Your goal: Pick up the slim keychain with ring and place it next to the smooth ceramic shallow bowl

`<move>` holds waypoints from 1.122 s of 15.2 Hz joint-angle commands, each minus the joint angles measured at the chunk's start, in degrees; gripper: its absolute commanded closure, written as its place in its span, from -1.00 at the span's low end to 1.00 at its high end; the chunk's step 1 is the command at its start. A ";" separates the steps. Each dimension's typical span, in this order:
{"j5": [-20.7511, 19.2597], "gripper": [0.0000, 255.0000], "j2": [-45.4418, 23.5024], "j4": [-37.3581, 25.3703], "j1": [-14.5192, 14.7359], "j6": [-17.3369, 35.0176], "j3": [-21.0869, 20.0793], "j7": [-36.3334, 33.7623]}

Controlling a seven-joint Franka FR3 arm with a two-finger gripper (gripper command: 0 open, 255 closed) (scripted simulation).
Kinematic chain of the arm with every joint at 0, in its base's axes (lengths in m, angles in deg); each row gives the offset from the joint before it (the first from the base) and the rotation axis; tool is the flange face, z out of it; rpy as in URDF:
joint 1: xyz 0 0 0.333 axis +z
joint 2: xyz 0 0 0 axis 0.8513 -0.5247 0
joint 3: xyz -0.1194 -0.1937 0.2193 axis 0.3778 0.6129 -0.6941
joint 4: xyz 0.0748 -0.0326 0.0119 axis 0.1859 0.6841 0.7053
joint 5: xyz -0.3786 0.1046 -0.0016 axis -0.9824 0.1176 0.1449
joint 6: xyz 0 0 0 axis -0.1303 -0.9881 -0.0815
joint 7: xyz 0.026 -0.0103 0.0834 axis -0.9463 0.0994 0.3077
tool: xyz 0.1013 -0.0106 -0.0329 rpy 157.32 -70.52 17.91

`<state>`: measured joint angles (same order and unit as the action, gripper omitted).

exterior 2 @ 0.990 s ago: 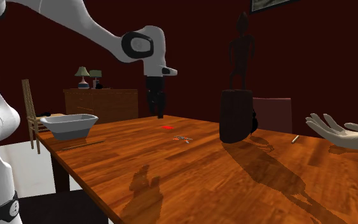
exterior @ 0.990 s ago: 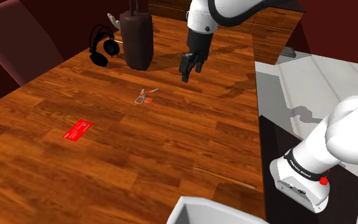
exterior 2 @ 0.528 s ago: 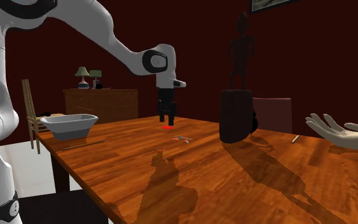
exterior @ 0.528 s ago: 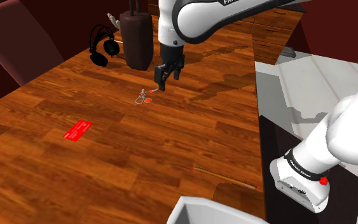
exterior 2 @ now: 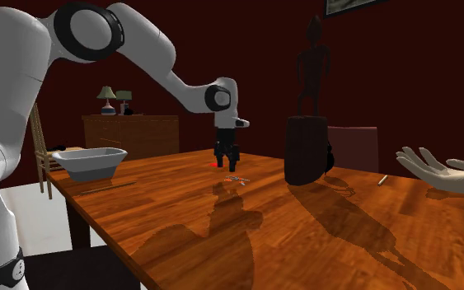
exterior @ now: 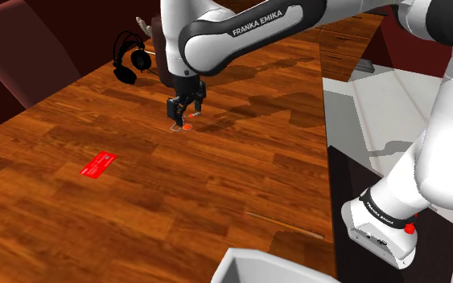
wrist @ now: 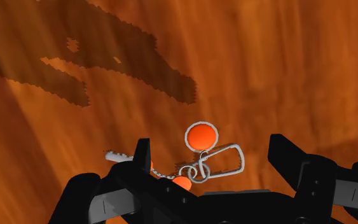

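Here, the robot's black gripper (exterior: 184, 113) hung low over the wooden tabletop (exterior: 216, 185), its two fingers (wrist: 292, 159) spread apart and gripping nothing. The keychain (exterior: 183, 125), a small tangle of metal rings, a short chain and orange discs, lay flat on the wood directly beneath it. Seen from the wrist camera, the rings and one orange disc sat in the gap between the fingers, and neither finger clasped them. The arm's dark shadow fell across the boards beyond.

The white bowl (exterior 2: 90, 161) stood well apart from the keychain, near the tabletop's end at the second exterior view's left, with a thin stick (exterior 2: 106, 188) lying just beside it. A red card (exterior: 98, 164) lay flat on the wood toward the shoulder view's left, apart from the keychain. Black headphones (exterior: 129, 56) rested near the far edge, close to a dark statue (exterior 2: 307, 148) on a round base. A pale model hand (exterior 2: 436, 171) reached in, palm up, at the second exterior view's right.
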<state>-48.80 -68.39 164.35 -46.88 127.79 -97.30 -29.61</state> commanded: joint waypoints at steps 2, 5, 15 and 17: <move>-0.66 -1.00 -1.61 0.11 0.29 1.60 0.25 -0.34; -1.08 -1.00 -2.59 1.08 0.40 3.50 0.46 -0.61; -1.31 1.00 -3.14 1.54 0.47 4.48 0.58 -0.75; -1.32 1.00 -3.17 1.51 0.49 4.48 0.58 -0.79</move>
<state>-50.02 -71.24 165.35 -46.20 132.21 -96.96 -30.40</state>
